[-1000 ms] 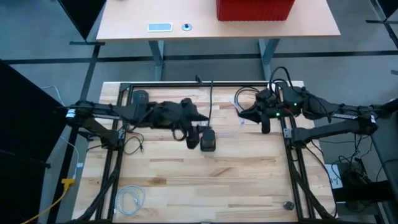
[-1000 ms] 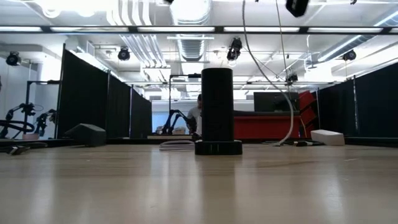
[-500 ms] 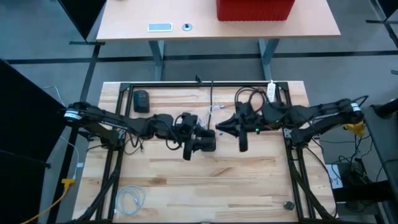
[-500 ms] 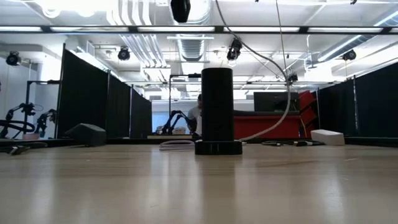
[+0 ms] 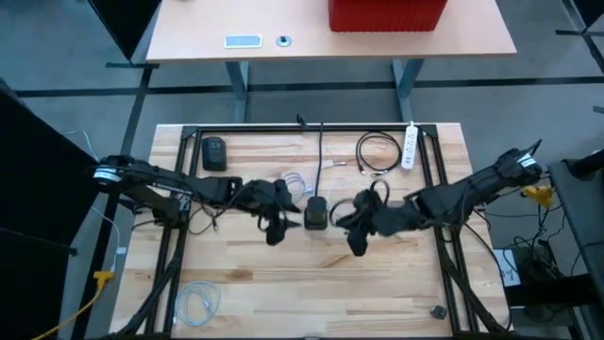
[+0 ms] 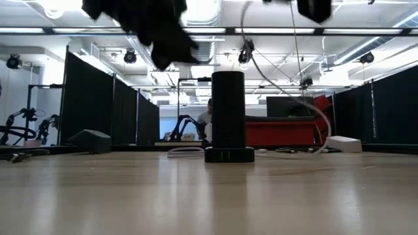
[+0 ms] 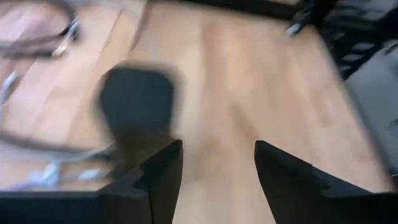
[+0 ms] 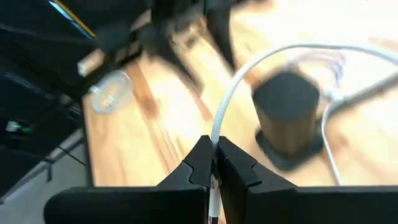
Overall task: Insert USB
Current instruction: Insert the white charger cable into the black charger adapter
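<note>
A black upright cylinder (image 5: 315, 212) stands on its wider base at the middle of the wooden table; it also shows in the low view (image 6: 228, 114). My left gripper (image 7: 217, 155) is open and hangs just left of the cylinder (image 7: 137, 102), clear of it, with nothing between its fingers. My right gripper (image 8: 216, 146) is just right of the cylinder (image 8: 289, 118) and is shut on a white cable. The cable's USB plug does not show. My right gripper pinches the white cable (image 8: 219, 127) between its two fingertips. The fingers slant down from the table's right side. The cable rises out of the fingertips, arcs over above the cylinder, and hangs slack in a loop (image 6: 313, 121) down to the table.
A black coiled cable (image 5: 377, 151) and a white power strip (image 5: 409, 142) lie at the far right. A small black device (image 5: 215, 153) lies at the far left. A white cable bundle (image 5: 300, 181) lies behind the cylinder, a white coil (image 5: 198, 300) near left.
Both grippers have come down and toward the cylinder. My left gripper has sunk toward the near edge beside it. My right gripper has swung from the far right toward the table's left and near edge, bringing the white cable with it.
</note>
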